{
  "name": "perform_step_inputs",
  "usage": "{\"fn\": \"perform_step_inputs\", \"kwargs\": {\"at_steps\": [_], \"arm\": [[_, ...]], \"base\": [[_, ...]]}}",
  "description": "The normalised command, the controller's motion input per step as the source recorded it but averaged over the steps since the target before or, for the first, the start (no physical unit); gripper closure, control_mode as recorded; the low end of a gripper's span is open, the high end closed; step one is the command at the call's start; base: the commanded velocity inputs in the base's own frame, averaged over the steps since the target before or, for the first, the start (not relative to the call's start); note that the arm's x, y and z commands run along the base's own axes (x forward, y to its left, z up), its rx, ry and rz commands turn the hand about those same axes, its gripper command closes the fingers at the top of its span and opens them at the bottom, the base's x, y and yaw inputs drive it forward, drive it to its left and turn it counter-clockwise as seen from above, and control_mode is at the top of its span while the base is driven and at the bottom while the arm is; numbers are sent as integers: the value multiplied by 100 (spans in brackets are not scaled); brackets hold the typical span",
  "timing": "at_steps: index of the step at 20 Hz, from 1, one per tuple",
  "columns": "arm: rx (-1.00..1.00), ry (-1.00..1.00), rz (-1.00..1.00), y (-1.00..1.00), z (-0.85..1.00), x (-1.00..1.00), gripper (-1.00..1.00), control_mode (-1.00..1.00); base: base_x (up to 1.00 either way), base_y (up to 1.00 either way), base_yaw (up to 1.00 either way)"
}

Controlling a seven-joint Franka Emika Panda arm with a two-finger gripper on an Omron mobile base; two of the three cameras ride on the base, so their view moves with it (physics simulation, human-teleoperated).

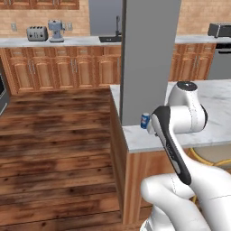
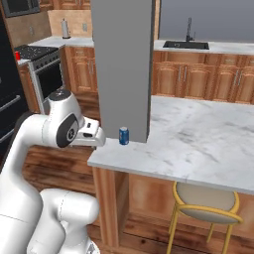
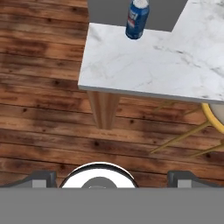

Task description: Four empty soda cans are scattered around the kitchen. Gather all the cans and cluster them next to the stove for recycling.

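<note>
A blue soda can [image 1: 145, 120] stands upright on the white marble island counter [image 1: 216, 108], against the foot of a grey pillar [image 1: 144, 58]. In the right base view this can [image 2: 123, 135] is near the counter's front left corner, just right of my hand [image 2: 93, 135]. The hand view looks down on the can [image 3: 137, 19] from a distance. My gripper [image 3: 112, 179] is open, its fingertips [image 3: 41, 178] wide apart with nothing between them. The stove [image 2: 34, 52] is far left, with a small red can [image 2: 18, 56] at its left edge.
A yellow-framed stool [image 2: 206, 201] is tucked under the island counter's right side. Wooden cabinets line the back wall, with a sink [image 2: 186, 44], a toaster [image 1: 37, 33] and a coffee machine [image 1: 56, 30] on top. Wood floor [image 1: 54, 144] spreads to the left.
</note>
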Motion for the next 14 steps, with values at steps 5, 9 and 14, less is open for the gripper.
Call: {"fn": "perform_step_inputs", "kwargs": {"at_steps": [5,9,14], "arm": [[0,0,0,0,-14,18,-100,-100],[1,-4,0,-13,-16,19,-100,-100],[11,-6,-3,-27,-6,39,-100,-100]], "base": [[3,0,0],[0,0,0],[0,0,0]]}}
